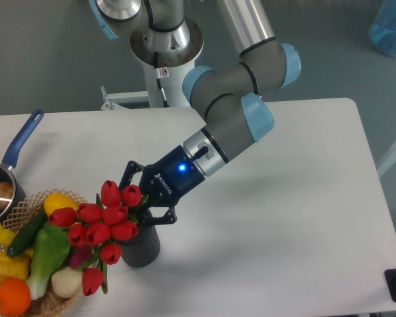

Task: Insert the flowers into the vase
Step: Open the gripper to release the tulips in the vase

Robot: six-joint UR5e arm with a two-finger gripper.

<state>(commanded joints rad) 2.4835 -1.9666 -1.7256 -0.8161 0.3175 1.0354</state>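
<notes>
My fingers (144,203) grasp the red artificial tulips (100,221) (leaning left), stems probably entering the dark ribbed cylindrical vase (142,247) for insertion.

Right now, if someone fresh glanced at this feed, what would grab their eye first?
The bunch of red artificial tulips at lower left, leaning left over the small dark grey ribbed vase, with the blue-lit black two-finger gripper right against them. Next, the wicker basket of colourful vegetables at the table's left edge, beside the blue-handled pot.
</notes>
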